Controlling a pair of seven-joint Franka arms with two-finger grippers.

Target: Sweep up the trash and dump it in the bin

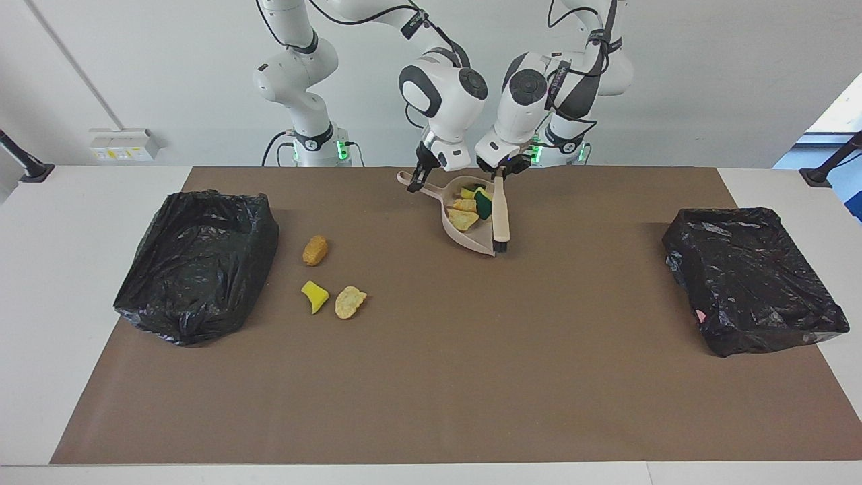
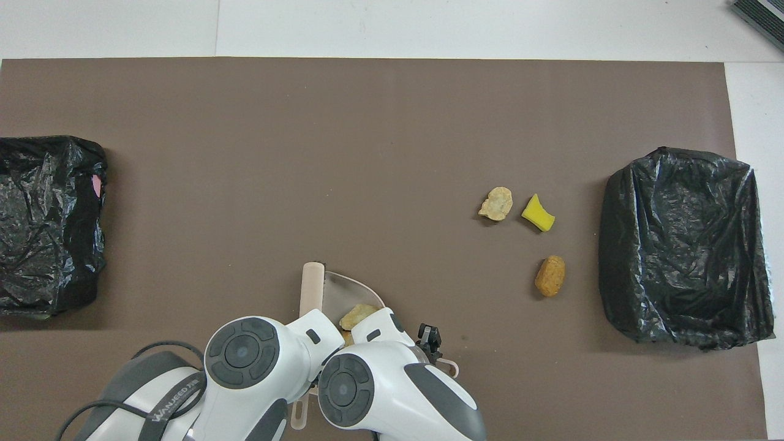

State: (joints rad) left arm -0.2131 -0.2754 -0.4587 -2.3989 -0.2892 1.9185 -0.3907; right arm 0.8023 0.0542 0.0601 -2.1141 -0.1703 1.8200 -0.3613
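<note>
— So why do two bins sit at the short edges of the desk?
— Each black-bagged bin, one at the right arm's end and one at the left arm's, lies within an arm's reach for dumping.
— And the dustpan?
— It lies by the robots' long edge, mouth turned toward the left arm's bin. The right gripper is clamped on its handle, I judge to steady it. The left gripper is closed round the brush, whose bristles rest at the pan's lip, fencing in the scraps gathered there.
— What trash remains?
— Three loose pieces near the right arm's bin: a tan-orange lump, a yellow wedge, a pale scrap. Nothing stands between them and the pan.
</note>
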